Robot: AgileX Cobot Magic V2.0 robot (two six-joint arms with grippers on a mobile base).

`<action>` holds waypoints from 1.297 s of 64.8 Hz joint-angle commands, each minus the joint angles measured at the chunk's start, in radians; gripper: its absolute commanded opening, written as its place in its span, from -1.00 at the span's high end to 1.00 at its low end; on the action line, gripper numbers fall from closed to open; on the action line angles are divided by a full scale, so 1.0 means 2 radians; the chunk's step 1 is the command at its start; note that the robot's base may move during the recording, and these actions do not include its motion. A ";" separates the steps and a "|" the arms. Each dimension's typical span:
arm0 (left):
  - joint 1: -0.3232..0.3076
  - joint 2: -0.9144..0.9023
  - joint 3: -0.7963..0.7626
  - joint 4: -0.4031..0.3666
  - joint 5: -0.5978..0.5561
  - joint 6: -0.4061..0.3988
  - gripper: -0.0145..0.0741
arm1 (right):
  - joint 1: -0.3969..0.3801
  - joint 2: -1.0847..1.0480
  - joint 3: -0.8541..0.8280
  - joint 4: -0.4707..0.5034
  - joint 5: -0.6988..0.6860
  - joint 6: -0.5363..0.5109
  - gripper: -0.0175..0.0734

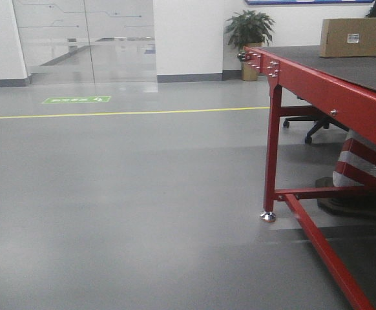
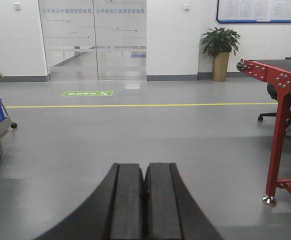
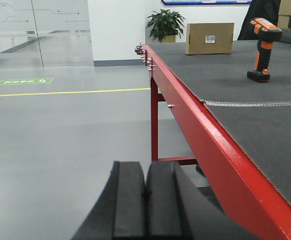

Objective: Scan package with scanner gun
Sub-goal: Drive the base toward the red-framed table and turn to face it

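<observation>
1. Fingers of the left arm: the left fingers (image 2: pixel 128 200) are clenched pad against pad with nothing between them, and they hang over the grey floor (image 2: pixel 135 135).
2. We see the right fingers (image 3: pixel 129 200) clenched in the same way on nothing. They are low and just left of the red edge of the counter (image 3: pixel 195 117).
3. The scanner gun (image 3: pixel 263 50) stands upright on its flat black base on the counter's dark top. It is ahead and to the right of the right fingers, well apart from them.
4. The package (image 3: pixel 198 40) rests on the counter farther ahead of the right fingers, beyond the scanner gun and to its left, apart from it. Its white label (image 3: pixel 210 38) faces the fingers, but the print is too small for us to read.
5. Ahead and to the right of the left fingers stand the counter's red corner and leg.
6. Far ahead of both pairs of fingers we find a potted plant (image 2: pixel 220 47) against the wall. A yellow line (image 2: pixel 135 105) crosses the floor, and glass doors (image 2: pixel 93 40) stand beyond it.
7. Under the counter, in the front view, there is a red-and-white striped object (image 1: pixel 359 161), perhaps a cone, though we cannot tell.
</observation>
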 commanded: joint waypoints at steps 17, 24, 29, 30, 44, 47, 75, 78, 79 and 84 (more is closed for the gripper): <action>-0.003 -0.002 -0.001 -0.003 -0.009 0.000 0.92 | -0.002 -0.002 0.000 -0.002 -0.011 -0.001 0.98; -0.003 -0.002 -0.001 -0.003 -0.009 0.000 0.92 | -0.002 -0.002 0.000 -0.002 -0.011 -0.001 0.98; -0.003 -0.002 -0.001 -0.003 -0.009 0.000 0.92 | -0.002 -0.002 0.000 -0.002 -0.011 -0.001 0.98; -0.003 -0.002 -0.001 -0.003 -0.009 0.000 0.92 | -0.002 -0.002 0.000 -0.002 -0.011 -0.001 0.98; -0.003 -0.002 -0.001 -0.003 -0.009 0.000 0.92 | -0.002 -0.002 0.000 -0.002 -0.011 -0.001 0.98; -0.003 -0.002 -0.001 -0.003 -0.009 0.000 0.92 | -0.002 -0.002 0.000 -0.002 -0.011 -0.001 0.98; -0.003 -0.002 -0.001 -0.003 -0.009 0.000 0.92 | -0.002 -0.002 0.000 -0.002 -0.010 -0.001 0.98; -0.003 -0.002 -0.001 -0.003 -0.009 0.000 0.92 | -0.002 -0.002 0.000 -0.002 -0.010 -0.001 0.98; -0.003 -0.002 -0.001 -0.003 -0.009 0.000 0.92 | -0.002 -0.002 0.000 -0.002 -0.010 -0.001 0.98; -0.003 -0.002 -0.001 -0.003 -0.009 0.000 0.92 | -0.002 -0.002 0.000 -0.002 -0.010 -0.001 0.98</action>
